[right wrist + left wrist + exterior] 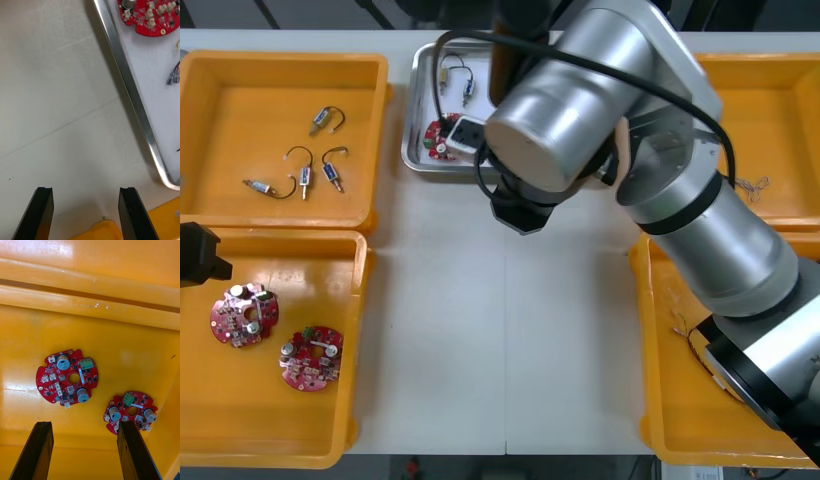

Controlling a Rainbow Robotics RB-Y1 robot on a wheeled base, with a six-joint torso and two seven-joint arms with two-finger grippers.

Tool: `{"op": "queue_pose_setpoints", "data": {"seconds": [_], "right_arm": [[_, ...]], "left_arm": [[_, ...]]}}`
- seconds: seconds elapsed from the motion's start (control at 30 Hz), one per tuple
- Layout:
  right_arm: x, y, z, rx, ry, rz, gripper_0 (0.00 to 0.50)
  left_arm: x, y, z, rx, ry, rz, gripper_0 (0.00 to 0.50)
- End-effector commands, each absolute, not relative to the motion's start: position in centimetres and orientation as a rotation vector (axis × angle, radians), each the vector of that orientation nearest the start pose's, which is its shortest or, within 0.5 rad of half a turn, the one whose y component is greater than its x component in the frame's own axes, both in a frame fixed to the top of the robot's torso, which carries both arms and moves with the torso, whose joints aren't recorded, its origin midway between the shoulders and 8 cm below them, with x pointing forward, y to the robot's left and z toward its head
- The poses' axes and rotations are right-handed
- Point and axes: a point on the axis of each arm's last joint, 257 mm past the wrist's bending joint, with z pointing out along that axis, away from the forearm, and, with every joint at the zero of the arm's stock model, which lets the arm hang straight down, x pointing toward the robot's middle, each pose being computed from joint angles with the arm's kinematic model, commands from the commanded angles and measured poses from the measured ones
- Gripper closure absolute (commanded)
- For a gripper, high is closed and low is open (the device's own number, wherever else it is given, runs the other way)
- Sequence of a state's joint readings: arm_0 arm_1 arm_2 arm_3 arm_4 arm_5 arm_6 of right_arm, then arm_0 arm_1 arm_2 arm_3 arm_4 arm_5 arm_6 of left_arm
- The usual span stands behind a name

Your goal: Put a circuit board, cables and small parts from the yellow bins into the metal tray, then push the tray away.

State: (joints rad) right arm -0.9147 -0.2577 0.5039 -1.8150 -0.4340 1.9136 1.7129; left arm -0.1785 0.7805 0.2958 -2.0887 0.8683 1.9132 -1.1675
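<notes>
The silver right arm (580, 100) reaches over the pale table (500, 330). The right gripper (86, 191), spread, hovers over bare tabletop beside the metal tray (129, 90), which holds a circuit board (148, 17) and cables (455, 75). The left gripper (84, 425), also spread, hangs above a yellow bin (90, 273).

Tray (412, 120) at the worktop's (510, 330) far middle, a circuit board (442, 140) and cables inside. To its left, the far bin (230, 100) holds what may be short cables (304, 177); the near bin (280, 420), two more boards (244, 315) side by side.
</notes>
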Motion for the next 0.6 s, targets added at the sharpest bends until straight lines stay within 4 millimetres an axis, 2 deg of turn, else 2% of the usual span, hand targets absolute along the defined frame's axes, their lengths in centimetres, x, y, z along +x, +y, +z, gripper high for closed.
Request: {"op": "queue_pose_setpoints", "data": {"seconds": [0.03,0.13,0.27,0.53,0.6], "right_arm": [[47.2,-6.1,-12.3,-1.072,2.329,-0.134,0.0],[47.5,-8.0,-11.1,-0.922,2.344,-0.087,0.0],[47.7,-11.6,-10.2,-0.734,2.369,-0.061,0.0],[46.3,-18.8,-11.8,-0.364,2.512,0.115,0.0],[45.8,-21.2,-12.0,-0.235,2.541,0.162,0.0]], "left_arm": [[36.9,39.4,-16.9,-0.108,2.731,0.017,0.0],[36.9,39.4,-16.9,-0.108,2.731,0.017,0.0],[36.9,39.4,-16.9,-0.108,2.731,0.017,0.0],[36.9,39.4,-16.9,-0.108,2.731,0.017,0.0],[36.9,39.4,-16.9,-0.108,2.731,0.017,0.0]]}}
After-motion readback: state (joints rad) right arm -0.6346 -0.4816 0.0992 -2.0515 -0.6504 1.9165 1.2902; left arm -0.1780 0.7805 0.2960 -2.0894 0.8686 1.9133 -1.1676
